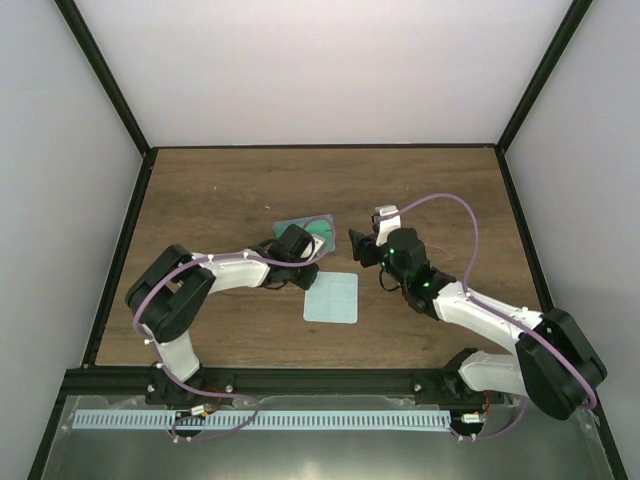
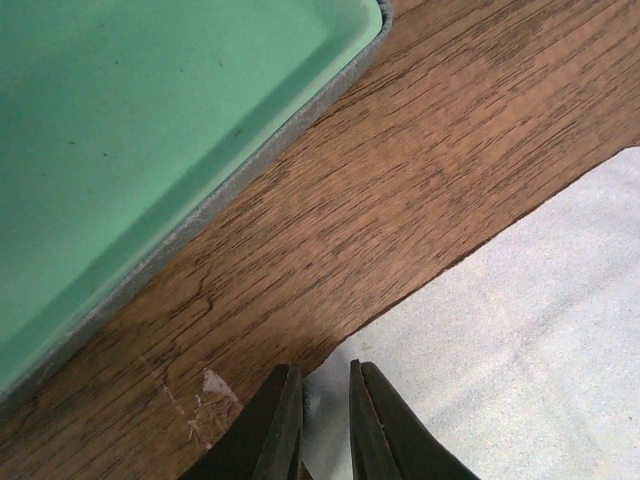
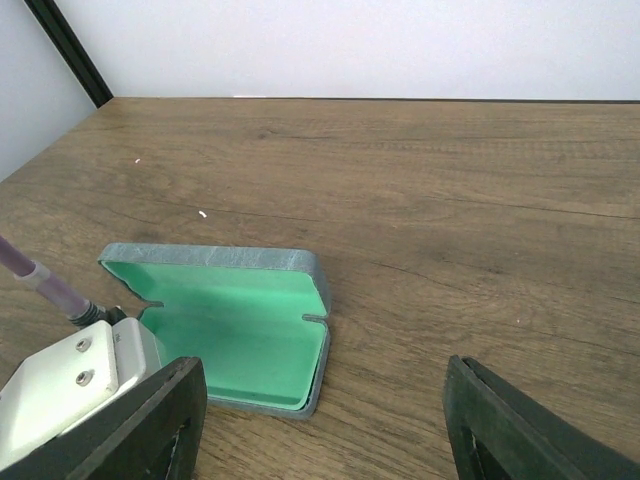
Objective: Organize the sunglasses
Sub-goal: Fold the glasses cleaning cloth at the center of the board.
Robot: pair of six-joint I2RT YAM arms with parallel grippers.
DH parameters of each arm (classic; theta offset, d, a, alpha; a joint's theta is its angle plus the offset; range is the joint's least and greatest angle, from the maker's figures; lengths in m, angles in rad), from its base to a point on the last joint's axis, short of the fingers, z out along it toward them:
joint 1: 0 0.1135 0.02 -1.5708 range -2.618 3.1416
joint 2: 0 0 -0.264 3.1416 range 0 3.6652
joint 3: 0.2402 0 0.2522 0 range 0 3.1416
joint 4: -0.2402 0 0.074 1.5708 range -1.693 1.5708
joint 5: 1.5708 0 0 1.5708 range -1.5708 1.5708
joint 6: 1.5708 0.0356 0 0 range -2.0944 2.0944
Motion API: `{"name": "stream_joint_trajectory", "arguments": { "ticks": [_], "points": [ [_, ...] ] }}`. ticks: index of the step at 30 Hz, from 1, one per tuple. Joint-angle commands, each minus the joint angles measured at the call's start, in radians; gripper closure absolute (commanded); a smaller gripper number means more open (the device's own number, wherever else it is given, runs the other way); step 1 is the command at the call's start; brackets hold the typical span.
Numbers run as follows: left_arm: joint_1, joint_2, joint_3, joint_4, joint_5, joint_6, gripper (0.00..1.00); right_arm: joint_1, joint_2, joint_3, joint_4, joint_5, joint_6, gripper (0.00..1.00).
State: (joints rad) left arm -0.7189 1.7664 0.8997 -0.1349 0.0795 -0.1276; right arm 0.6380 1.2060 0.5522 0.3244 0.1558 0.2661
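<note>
An open glasses case [image 1: 312, 228] with a green lining lies at mid-table; it also shows in the left wrist view [image 2: 150, 120] and the right wrist view [image 3: 235, 320]. A pale blue cleaning cloth [image 1: 331, 297] lies flat just in front of it. My left gripper [image 1: 303, 277] is down at the cloth's far-left corner, and its jaws [image 2: 325, 375] are nearly together, closing around that corner of the cloth [image 2: 520, 330]. My right gripper [image 1: 358, 246] hovers right of the case, wide open and empty [image 3: 322, 380]. No sunglasses show in any view.
Bare brown wood [image 1: 220, 200] surrounds the case and cloth. A black frame rail [image 1: 320, 147] edges the table at the back, with white walls beyond. A white block with a purple cable [image 3: 70, 385] sits at the lower left of the right wrist view.
</note>
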Motion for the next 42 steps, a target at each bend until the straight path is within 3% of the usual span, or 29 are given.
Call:
{"name": "stream_joint_trajectory", "arguments": {
  "ticks": [1, 16, 36, 42],
  "points": [
    [-0.003, 0.030, 0.010, -0.004, -0.011, -0.012, 0.85, -0.008, 0.006, -0.004, 0.021, -0.003, -0.007, 0.33],
    [-0.004, 0.001, -0.001, 0.004, -0.033, -0.023, 0.96, -0.008, 0.059, 0.020, 0.001, -0.031, -0.007, 0.32],
    [-0.005, -0.012, -0.010, 0.020, -0.020, -0.036, 0.96, -0.007, 0.232, -0.010, -0.046, -0.025, 0.009, 0.39],
    [-0.005, -0.031, -0.010, 0.010, -0.029, -0.032, 0.96, -0.008, 0.327, 0.015, -0.088, -0.069, 0.005, 0.35]
  ]
}}
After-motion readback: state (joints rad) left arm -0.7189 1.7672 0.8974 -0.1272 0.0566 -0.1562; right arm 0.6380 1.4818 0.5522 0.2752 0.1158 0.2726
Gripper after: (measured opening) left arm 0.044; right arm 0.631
